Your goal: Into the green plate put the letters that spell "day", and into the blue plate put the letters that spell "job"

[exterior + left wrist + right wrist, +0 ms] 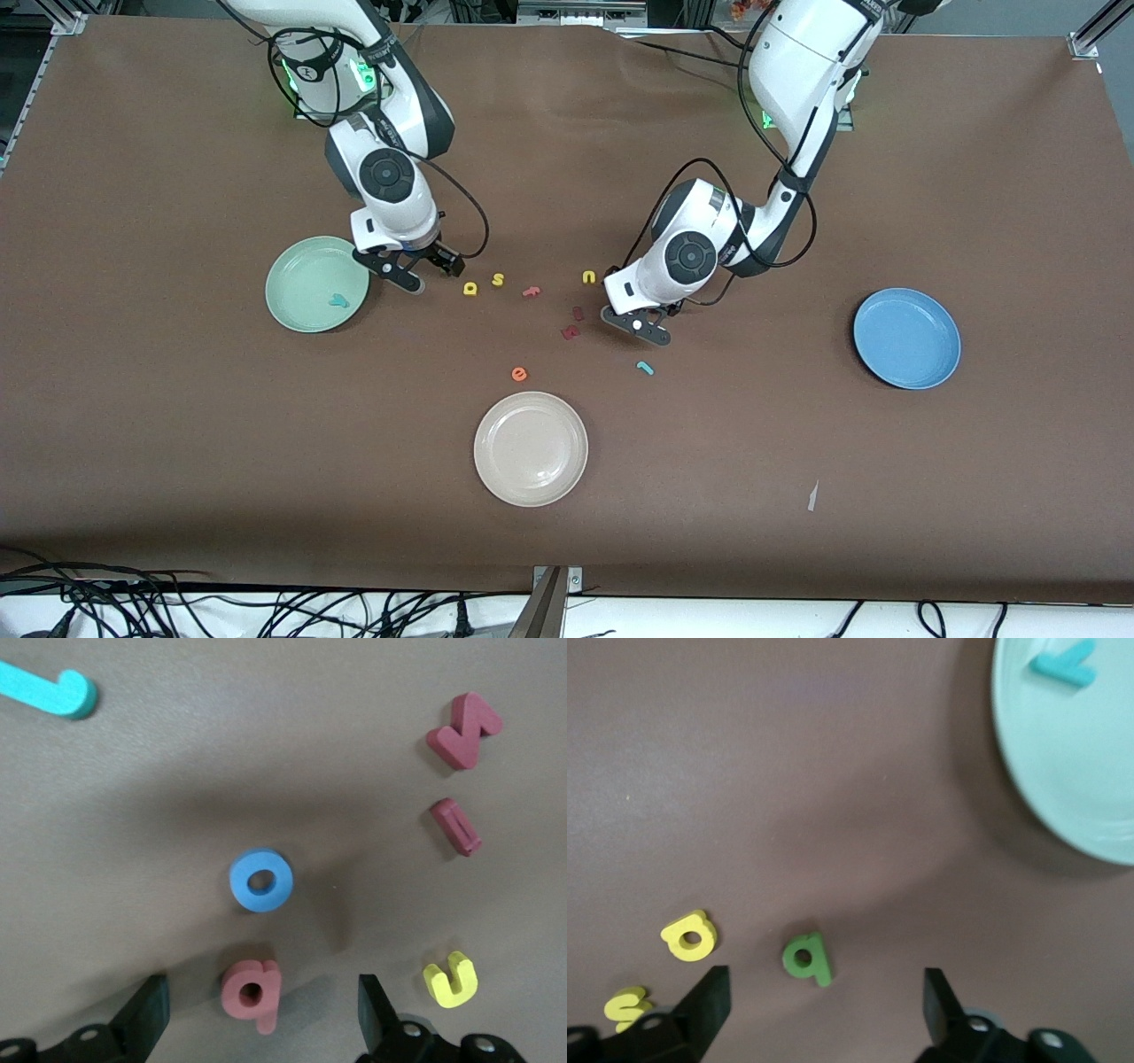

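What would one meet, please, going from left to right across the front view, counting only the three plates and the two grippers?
Green plate → right gripper → cream plate → left gripper → blue plate.

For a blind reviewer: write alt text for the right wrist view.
The right gripper, fingers wide open, hangs over a brown table above a green d. A yellow a and yellow s lie beside the d, and a teal y lies in the green plate.
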Robot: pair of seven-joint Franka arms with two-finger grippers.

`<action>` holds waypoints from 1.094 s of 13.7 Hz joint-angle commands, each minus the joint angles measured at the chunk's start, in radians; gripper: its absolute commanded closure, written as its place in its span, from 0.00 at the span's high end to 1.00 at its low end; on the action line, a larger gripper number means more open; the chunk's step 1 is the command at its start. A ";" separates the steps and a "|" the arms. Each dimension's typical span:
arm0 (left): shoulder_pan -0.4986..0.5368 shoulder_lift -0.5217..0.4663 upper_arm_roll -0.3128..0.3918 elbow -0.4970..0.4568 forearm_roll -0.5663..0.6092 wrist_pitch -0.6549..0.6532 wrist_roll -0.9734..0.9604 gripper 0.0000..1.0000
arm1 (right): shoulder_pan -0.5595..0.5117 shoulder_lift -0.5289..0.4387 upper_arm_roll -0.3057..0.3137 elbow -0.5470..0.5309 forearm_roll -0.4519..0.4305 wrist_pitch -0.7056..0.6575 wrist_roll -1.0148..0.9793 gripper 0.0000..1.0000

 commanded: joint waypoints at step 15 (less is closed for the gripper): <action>0.143 -0.131 0.007 -0.020 0.095 -0.118 0.001 0.08 | 0.020 0.003 -0.045 0.035 -0.072 -0.096 -0.130 0.16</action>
